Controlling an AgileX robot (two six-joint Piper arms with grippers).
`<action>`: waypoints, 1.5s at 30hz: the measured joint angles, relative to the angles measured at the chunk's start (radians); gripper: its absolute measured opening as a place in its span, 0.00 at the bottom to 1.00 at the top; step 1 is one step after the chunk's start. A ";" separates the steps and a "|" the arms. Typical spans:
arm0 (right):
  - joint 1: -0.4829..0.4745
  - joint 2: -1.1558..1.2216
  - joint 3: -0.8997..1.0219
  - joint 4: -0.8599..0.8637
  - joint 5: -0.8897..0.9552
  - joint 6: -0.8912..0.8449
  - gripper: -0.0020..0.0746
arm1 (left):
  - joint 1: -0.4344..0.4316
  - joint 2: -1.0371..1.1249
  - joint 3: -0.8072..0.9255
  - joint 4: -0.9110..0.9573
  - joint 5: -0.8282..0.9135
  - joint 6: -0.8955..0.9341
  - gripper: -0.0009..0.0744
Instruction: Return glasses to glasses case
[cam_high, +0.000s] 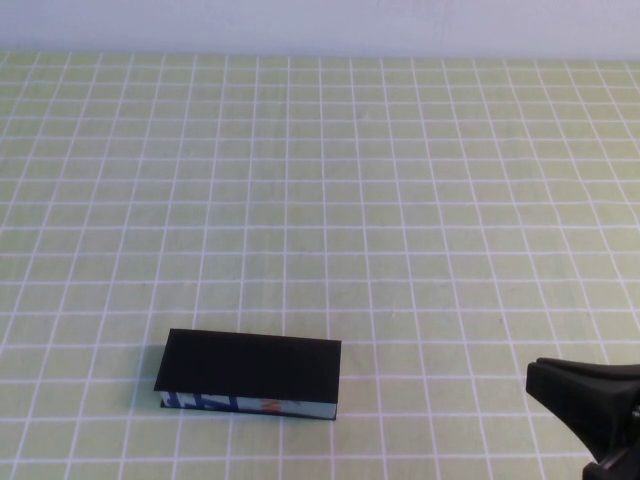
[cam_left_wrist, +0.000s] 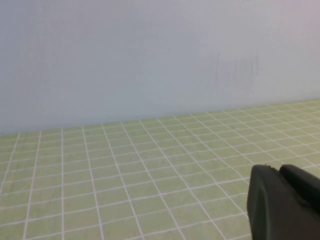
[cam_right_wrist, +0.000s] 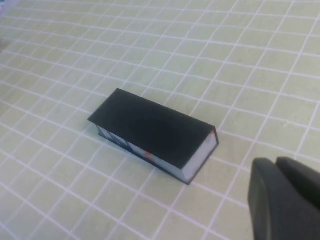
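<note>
The glasses case (cam_high: 250, 373) lies closed on the green checked table at the front left, black lid on top, its blue, white and orange-red printed side facing the front. It also shows in the right wrist view (cam_right_wrist: 152, 132). The glasses are not in view. My right gripper (cam_high: 575, 390) is at the front right edge, some way right of the case, shut and empty; it also shows in its own wrist view (cam_right_wrist: 280, 175). My left gripper (cam_left_wrist: 280, 175) is out of the high view; its wrist view shows it shut and empty above bare table, facing the far wall.
The green checked tablecloth (cam_high: 400, 200) covers the whole table. A pale wall (cam_high: 320, 25) runs along the far edge.
</note>
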 joint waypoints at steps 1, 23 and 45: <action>0.000 0.000 0.000 -0.023 0.000 0.000 0.01 | 0.000 0.000 0.000 0.000 0.000 0.000 0.01; -0.719 -0.641 0.455 -0.274 -0.157 0.005 0.01 | 0.000 0.000 0.000 0.000 0.000 0.000 0.01; -0.720 -0.668 0.458 -0.080 0.113 0.005 0.01 | 0.000 0.000 0.000 0.000 0.000 0.000 0.01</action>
